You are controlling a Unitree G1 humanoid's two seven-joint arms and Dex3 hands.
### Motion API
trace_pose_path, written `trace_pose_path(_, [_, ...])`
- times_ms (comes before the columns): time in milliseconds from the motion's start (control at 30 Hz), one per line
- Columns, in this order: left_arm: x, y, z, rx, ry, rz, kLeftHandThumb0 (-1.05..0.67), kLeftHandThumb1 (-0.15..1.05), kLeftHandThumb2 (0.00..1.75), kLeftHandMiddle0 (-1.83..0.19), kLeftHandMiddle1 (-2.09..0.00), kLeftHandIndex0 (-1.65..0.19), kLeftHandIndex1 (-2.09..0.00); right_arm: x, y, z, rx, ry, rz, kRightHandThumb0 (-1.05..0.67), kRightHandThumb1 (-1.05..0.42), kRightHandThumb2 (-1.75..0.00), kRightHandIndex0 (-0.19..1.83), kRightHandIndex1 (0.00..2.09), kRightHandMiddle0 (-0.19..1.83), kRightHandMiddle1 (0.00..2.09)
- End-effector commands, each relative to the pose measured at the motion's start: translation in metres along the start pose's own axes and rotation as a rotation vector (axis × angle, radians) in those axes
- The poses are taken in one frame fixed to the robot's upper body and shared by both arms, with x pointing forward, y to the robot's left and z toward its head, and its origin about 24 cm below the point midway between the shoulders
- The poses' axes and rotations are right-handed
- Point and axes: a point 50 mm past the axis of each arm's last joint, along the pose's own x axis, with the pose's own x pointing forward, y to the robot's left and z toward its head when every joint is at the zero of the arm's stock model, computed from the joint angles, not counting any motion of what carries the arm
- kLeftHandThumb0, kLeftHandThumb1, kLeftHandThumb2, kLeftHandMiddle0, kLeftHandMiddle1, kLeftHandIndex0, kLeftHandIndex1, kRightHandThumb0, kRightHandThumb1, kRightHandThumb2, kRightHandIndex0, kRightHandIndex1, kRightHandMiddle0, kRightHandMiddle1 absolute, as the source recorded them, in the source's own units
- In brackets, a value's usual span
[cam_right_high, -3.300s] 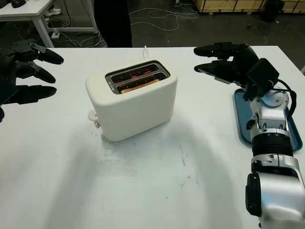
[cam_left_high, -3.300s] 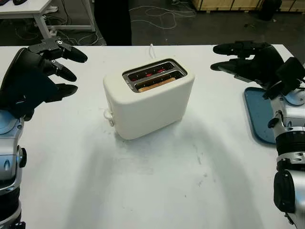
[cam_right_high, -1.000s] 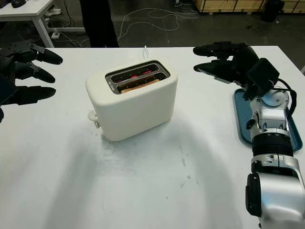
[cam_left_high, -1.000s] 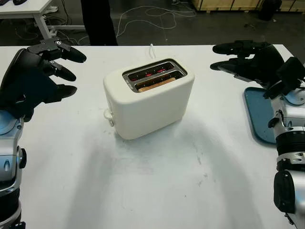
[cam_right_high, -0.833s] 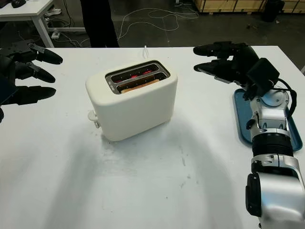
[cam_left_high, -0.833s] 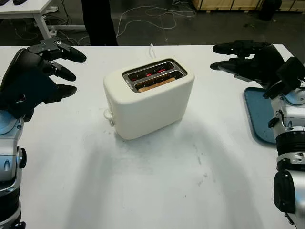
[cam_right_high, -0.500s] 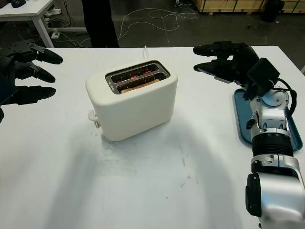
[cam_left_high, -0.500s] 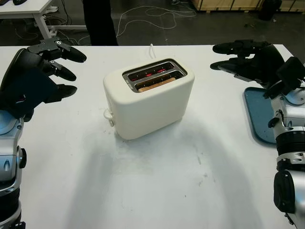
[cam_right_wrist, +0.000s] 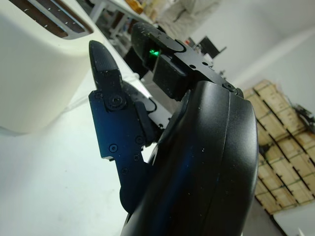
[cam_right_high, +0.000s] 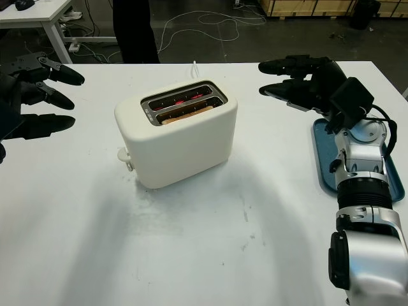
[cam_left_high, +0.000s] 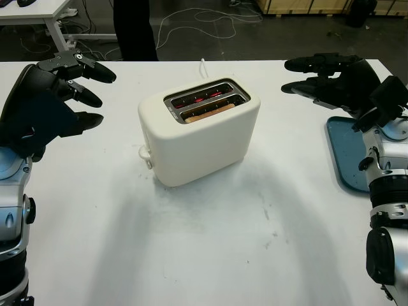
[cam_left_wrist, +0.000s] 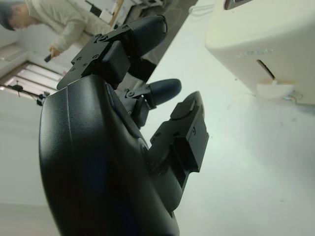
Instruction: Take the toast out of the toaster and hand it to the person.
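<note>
A blue tray (cam_left_high: 347, 153) lies flat at the right edge of the white table (cam_left_high: 210, 248). Past the far edge, loose cables (cam_left_high: 197, 16) trail over the dark floor, wooden crates (cam_left_high: 306, 6) line the back, and another white table (cam_left_high: 38, 13) stands off the far left corner.

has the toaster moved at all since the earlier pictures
No. The toaster sits at the same spot on the white table, equally far from the blue tray, with the toast still down in its slot.
</note>
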Motion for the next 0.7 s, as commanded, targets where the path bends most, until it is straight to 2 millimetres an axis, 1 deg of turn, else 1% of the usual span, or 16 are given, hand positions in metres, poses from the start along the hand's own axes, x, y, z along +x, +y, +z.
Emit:
trace_pose_path(0, [0.0006,-0.0003,0.0014,0.0,-0.013,-0.001,0.54,0.92,0.13,-0.52,-1.3,-0.51,-0.99,-0.001,0.0009,-0.0007,0.007,0.004,-0.006,-0.41,-0.86,0.0,1.05,0.0,0.91,0.0])
trace_pose_path(567, [-0.0004,-0.0007,0.0011,-0.009,-0.008,0.0,0.53,0.92,0.15,-0.51,-1.29,-0.49,-0.98,-0.002,0.0012,-0.0015,0.012,-0.002,0.003,-0.38,-0.86,0.0,1.05,0.0,0.91,0.0])
trace_pose_path(667, [-0.0003,-0.0006,0.0007,-0.009,-0.004,0.0,0.52,0.92,0.15,-0.49,-1.3,-0.48,-0.98,-0.002,0.0011,-0.0018,0.012,-0.002,0.0,-0.41,-0.86,0.0,1.05,0.0,0.92,0.0])
